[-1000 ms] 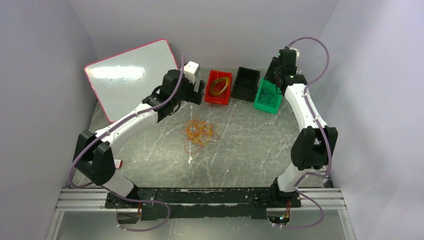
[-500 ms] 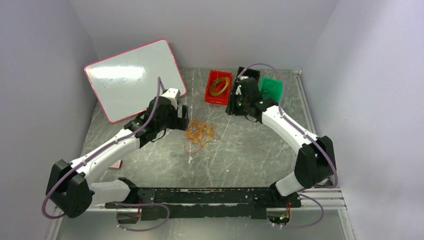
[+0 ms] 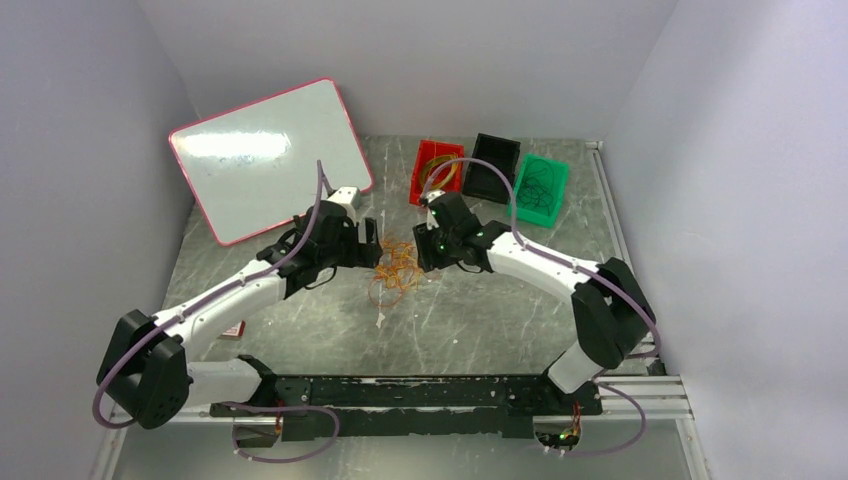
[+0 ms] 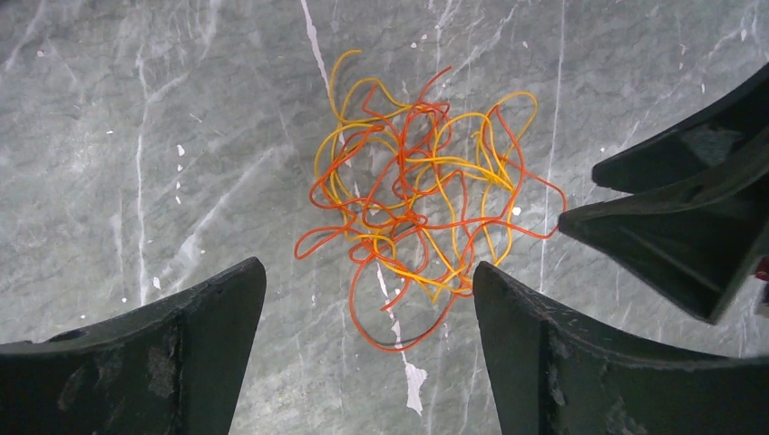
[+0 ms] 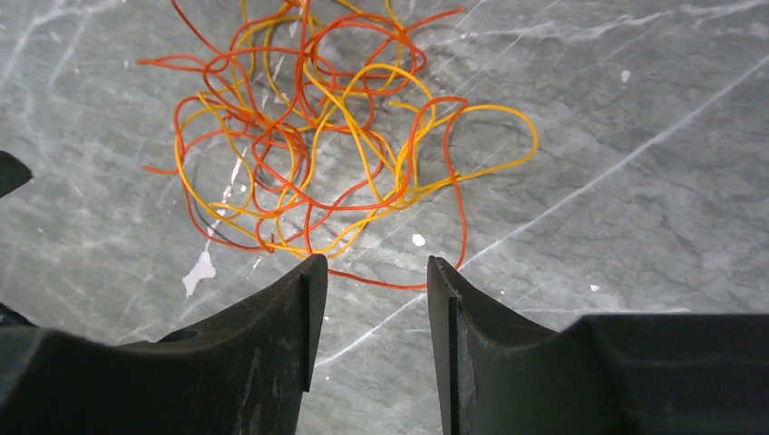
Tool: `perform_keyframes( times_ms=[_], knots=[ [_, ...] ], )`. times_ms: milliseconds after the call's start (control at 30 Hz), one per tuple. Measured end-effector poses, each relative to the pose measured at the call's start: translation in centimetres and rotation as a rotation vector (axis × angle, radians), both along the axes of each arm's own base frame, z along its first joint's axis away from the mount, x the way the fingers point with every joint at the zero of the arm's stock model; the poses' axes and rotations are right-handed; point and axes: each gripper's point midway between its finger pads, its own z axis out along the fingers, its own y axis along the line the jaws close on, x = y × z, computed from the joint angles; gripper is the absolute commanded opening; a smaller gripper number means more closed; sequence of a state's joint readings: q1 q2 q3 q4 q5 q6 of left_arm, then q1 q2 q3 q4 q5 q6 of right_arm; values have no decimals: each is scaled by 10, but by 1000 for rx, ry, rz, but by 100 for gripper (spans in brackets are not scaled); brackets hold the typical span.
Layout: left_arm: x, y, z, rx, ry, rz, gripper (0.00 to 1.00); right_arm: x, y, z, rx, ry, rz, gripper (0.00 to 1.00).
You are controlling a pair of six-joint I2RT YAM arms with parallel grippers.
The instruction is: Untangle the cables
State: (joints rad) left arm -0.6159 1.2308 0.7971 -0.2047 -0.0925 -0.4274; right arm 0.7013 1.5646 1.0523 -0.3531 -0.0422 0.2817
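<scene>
The cables (image 4: 413,204) lie in a yellow-and-orange tangle on the grey table (image 4: 136,136), ahead of the wide-spread jaws.

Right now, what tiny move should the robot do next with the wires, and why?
Probably lower the right gripper onto the orange loop sticking out at the edge of the cables and pinch it. Both it and the left gripper are open, holding nothing, and the tangle lies whole on the table.

Grey tbl (image 3: 500,300), cables (image 3: 397,268) mid, red bin (image 3: 420,195)
</scene>
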Motion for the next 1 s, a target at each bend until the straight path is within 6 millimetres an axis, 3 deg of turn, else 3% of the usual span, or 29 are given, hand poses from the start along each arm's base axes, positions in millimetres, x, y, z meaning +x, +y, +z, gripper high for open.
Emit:
perform_keyframes(
  times_ms=[233,533,700,1000],
  knots=[
    [0,-3,-6,2,16,-9,87,-5,8,-24,-55,17,55,46],
    [-1,-4,-9,2,30,-13,87,-5,3,-48,-117,47,46,45],
    [-1,-4,-9,-1,30,-11,86,-5,3,-40,-110,34,46,47],
    [-1,-4,-9,-3,32,-9,86,-10,8,9,-47,-45,88,48]
  ],
)
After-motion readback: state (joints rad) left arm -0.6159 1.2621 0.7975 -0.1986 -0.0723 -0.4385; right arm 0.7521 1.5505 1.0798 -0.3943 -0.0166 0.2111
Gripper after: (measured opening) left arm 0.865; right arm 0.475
